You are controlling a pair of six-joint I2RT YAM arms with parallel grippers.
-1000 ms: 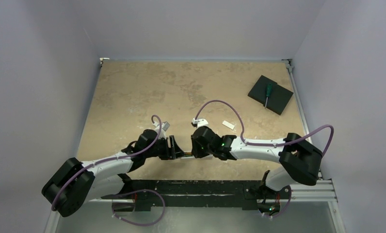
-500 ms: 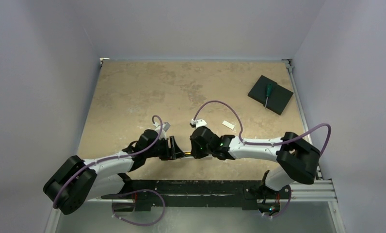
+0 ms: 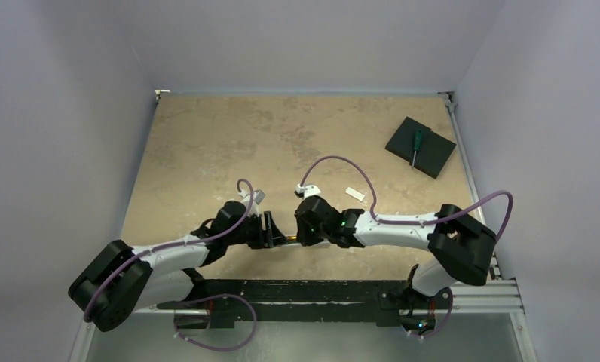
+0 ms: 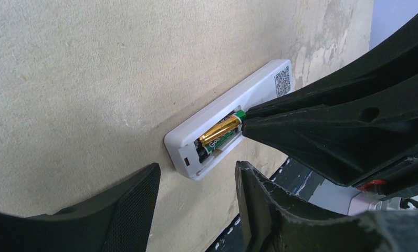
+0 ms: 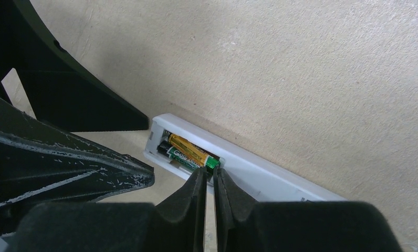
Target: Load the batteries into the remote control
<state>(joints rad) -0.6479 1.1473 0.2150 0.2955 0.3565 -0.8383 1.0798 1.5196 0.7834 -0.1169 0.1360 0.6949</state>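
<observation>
Remote control (image 4: pixel 259 86), centre frame, lies recess-up holding both batteries (image 4: pixel 220 134). Right gripper (image 5: pixel 210 172), jaws nearly together, apparently presses one cell's end home; left gripper (image 4: pixel 196 194), jaws apart, flanks the remote's end, ready to steady it.

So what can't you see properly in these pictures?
- Left wrist view: the right gripper covers the far ends of the batteries in the remote control.
- Top view: the left gripper and right gripper hide nearly all of the remote control.
- Both wrist views: its button side is unseen, facing the table.
- Top view: the small white piece is too small to identify.
</observation>
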